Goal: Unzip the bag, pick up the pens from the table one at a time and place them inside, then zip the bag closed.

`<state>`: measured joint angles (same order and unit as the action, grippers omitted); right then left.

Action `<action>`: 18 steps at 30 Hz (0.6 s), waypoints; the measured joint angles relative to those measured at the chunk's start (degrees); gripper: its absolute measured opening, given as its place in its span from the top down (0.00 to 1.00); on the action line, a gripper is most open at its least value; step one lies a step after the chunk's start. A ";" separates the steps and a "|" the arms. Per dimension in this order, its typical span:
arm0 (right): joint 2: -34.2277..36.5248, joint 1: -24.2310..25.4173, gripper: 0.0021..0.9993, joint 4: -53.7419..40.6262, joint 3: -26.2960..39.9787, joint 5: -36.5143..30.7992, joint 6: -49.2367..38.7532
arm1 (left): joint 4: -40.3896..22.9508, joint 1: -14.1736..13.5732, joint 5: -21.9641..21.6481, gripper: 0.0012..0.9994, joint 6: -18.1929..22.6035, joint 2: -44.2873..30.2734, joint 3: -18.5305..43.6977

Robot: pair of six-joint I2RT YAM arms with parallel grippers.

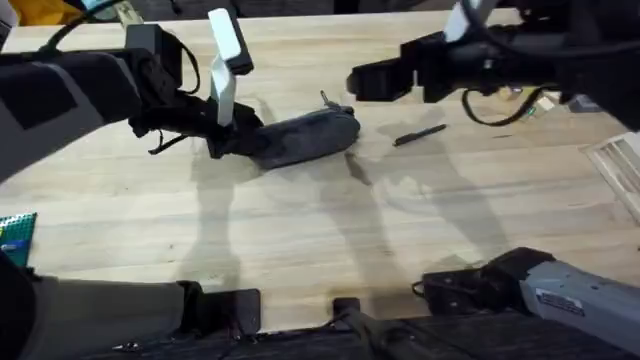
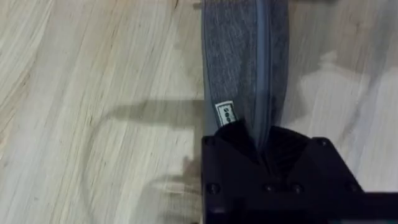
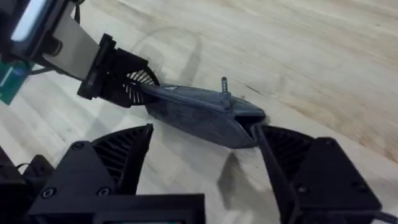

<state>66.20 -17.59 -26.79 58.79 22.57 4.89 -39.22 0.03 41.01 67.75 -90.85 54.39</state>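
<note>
The grey bag (image 1: 305,137) lies on the table (image 1: 300,230) left of centre, its zipper running along the top. My left gripper (image 1: 228,140) is shut on the bag's left end; its wrist view shows the black fingers (image 2: 233,140) clamped on the fabric of the bag (image 2: 239,56). A small dark pull tab (image 1: 325,98) sticks up near the bag's right end. My right gripper (image 1: 362,80) hovers open above that end, and in its wrist view the bag (image 3: 199,115) and tab (image 3: 224,84) lie between its spread fingers (image 3: 118,155). One black pen (image 1: 420,134) lies right of the bag.
A green object (image 1: 15,235) sits at the table's left edge. A clear container (image 1: 620,165) stands at the right edge. The near half of the table is bare wood, down to the arm bases.
</note>
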 joint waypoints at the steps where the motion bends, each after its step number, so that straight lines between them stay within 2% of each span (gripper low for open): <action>1: 0.70 -0.43 0.00 0.42 0.02 0.00 0.00 | 0.00 0.00 -0.01 0.96 0.00 0.00 0.00; 9: 4.64 -1.74 0.00 3.36 0.02 0.26 1.81 | 0.00 0.00 0.00 0.96 0.02 0.00 0.00; 18: 5.37 -1.74 0.00 4.17 0.04 0.29 4.48 | 0.00 0.00 -0.02 0.96 0.00 0.00 0.00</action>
<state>71.56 -19.33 -22.62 58.83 22.86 9.37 -39.22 0.03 40.99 67.75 -90.85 54.39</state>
